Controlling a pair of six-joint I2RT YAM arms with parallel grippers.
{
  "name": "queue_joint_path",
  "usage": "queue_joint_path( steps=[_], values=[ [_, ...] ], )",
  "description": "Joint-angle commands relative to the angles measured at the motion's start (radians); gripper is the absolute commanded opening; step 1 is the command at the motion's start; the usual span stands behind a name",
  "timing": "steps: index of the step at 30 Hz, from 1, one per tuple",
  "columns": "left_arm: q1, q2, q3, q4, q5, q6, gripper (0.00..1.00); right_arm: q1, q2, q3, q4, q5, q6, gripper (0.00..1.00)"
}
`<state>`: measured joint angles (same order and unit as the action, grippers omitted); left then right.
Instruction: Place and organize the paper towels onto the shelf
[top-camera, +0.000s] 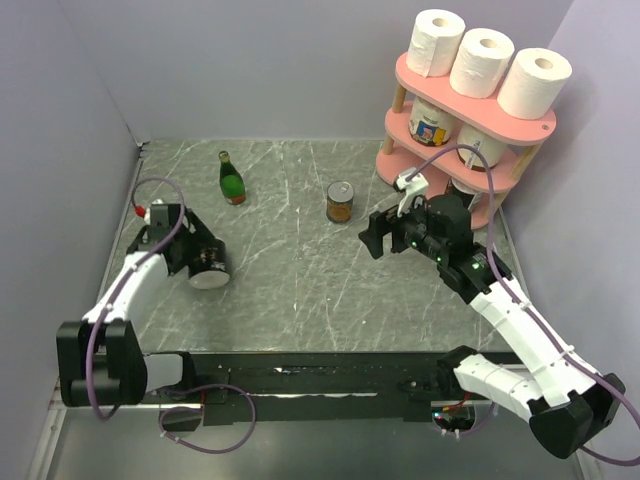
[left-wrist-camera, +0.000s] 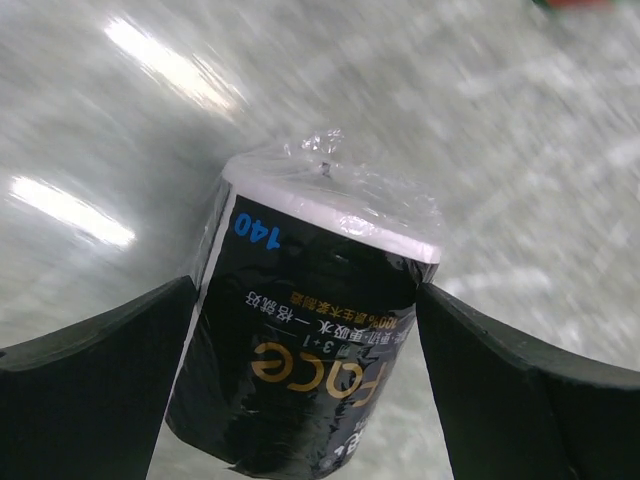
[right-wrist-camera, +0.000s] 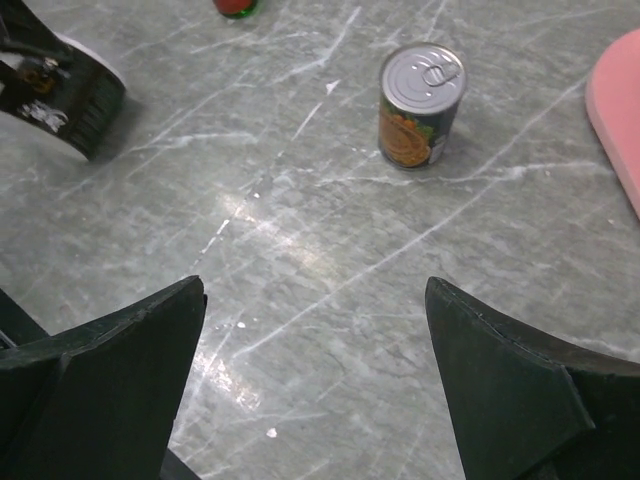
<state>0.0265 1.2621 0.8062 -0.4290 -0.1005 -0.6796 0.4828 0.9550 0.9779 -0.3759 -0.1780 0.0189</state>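
Observation:
Three white paper towels stand upright in a row on the top board of the pink shelf at the back right. My left gripper holds a black plastic-wrapped roll with a white end and gold lettering, low over the table at the left. My right gripper is open and empty above the table, in front of the shelf. The shelf's edge shows at the right of the right wrist view.
A tin can stands mid-table, also in the right wrist view. A green bottle stands at the back left. Two white jars sit on the shelf's middle board. Grey walls close in the table.

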Motion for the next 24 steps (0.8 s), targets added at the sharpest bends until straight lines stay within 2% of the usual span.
queue_joint_path(
  steps=[1, 5, 9, 13, 17, 20, 21, 24],
  values=[
    [-0.101, -0.085, -0.084, 0.085, 0.149, -0.129, 0.98, 0.063, -0.019, -0.073, 0.143, -0.012, 0.024, 0.96],
    [-0.244, -0.084, -0.101, 0.156, 0.197, -0.181, 0.97, 0.137, -0.01, -0.143, 0.282, -0.017, -0.01, 0.95],
    [-0.371, -0.026, -0.058, 0.178, 0.196, -0.201, 0.97, 0.21, -0.002, -0.254, 0.526, -0.063, -0.13, 0.95],
    [-0.474, 0.032, 0.01, 0.165, 0.171, -0.21, 0.99, 0.333, 0.065, -0.312, 0.617, 0.079, -0.209, 1.0],
    [-0.487, 0.037, 0.08, 0.127, 0.147, -0.196, 0.99, 0.467, 0.185, -0.324, 0.696, 0.349, -0.269, 1.0],
    [-0.487, 0.028, 0.178, 0.046, 0.104, -0.155, 0.99, 0.53, 0.281, -0.329, 0.785, 0.463, -0.312, 0.99],
    [-0.484, 0.028, 0.207, 0.023, 0.066, -0.121, 0.97, 0.537, 0.312, -0.329, 0.81, 0.48, -0.35, 0.99],
    [-0.467, 0.034, 0.33, -0.074, -0.043, -0.04, 0.96, 0.554, 0.421, -0.343, 0.966, 0.517, -0.472, 0.99]
  ],
)
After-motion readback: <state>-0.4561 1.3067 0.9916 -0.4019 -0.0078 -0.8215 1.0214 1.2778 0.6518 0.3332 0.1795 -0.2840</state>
